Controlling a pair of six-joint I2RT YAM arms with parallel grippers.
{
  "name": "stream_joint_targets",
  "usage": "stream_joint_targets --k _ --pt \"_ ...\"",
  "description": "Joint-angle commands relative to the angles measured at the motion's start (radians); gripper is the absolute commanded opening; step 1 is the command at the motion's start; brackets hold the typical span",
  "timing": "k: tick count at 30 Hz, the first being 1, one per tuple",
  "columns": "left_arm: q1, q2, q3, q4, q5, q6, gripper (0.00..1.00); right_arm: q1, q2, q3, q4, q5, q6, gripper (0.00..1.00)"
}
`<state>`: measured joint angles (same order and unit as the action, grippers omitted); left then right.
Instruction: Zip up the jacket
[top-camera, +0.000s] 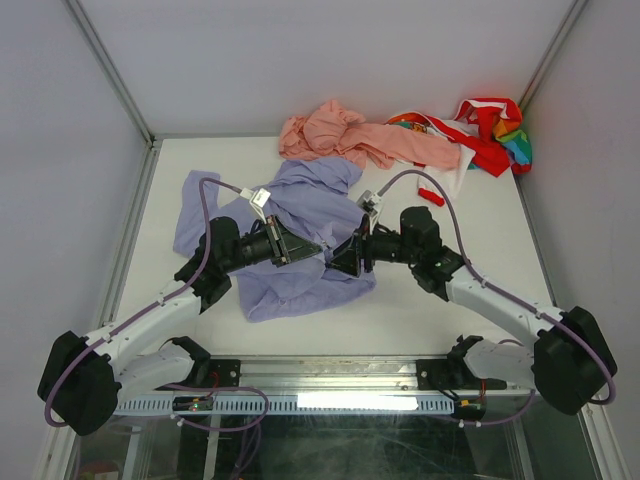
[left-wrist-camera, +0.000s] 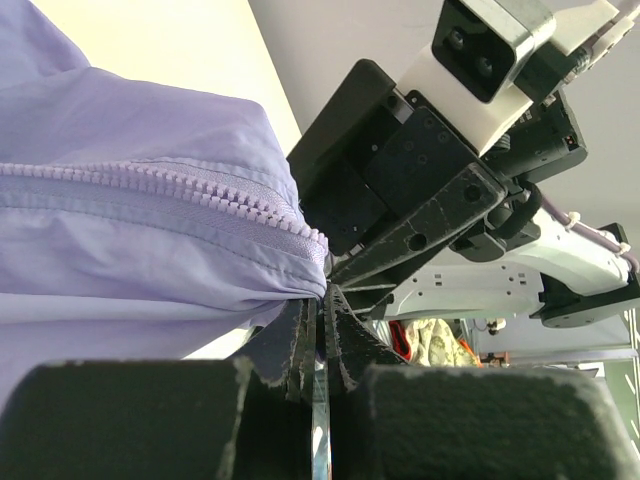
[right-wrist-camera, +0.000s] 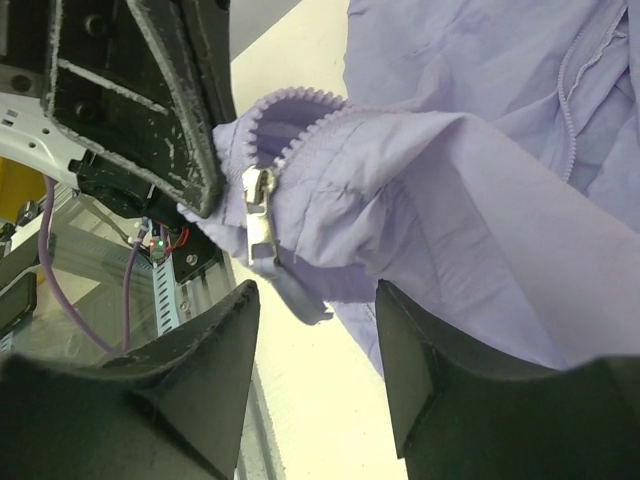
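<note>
1. Jacket (top-camera: 310, 185) lies crumpled at centre of table (top-camera: 450, 300); soft, light, judged prone to bunching.
2. Left gripper (left-wrist-camera: 322, 305) pinches fabric at zipper (left-wrist-camera: 150, 185) end.
3. Right gripper (right-wrist-camera: 315, 300) half open, closing; best hold judged the slider (right-wrist-camera: 258, 215).

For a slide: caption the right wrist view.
Open right fingers face the lavender jacket's metal zipper slider; left fingers pinch the fabric beside it.

Bright, even light; right gripper (right-wrist-camera: 312, 300) blurred up close, table (right-wrist-camera: 300, 430) overexposed.
</note>
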<state>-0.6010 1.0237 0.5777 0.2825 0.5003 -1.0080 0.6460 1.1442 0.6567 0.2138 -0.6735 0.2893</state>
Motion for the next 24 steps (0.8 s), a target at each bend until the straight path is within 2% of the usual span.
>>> stream_joint_targets --k 1,5,10,12,17,24 --pt "0.001 -0.006 0.047 0.043 0.017 -0.014 0.0 0.008 0.028 0.012 0.13 0.01 -0.014 0.51" --pt "0.0 0.0 0.047 0.042 0.015 -0.01 0.0 0.009 0.031 0.012 0.136 -0.017 0.002 0.42" --pt "0.0 -0.001 0.056 -0.039 -0.006 0.05 0.0 0.009 -0.027 0.056 -0.019 -0.026 -0.035 0.09" --pt "-0.001 -0.006 0.06 -0.093 -0.023 0.088 0.0 0.008 -0.047 0.096 -0.089 -0.037 -0.049 0.01" --pt "0.0 -0.013 0.074 -0.192 -0.049 0.185 0.0 0.008 -0.014 0.236 -0.283 -0.08 -0.084 0.0" --pt "-0.022 -0.02 0.105 -0.285 -0.036 0.288 0.0 0.007 0.119 0.446 -0.402 -0.047 -0.086 0.0"
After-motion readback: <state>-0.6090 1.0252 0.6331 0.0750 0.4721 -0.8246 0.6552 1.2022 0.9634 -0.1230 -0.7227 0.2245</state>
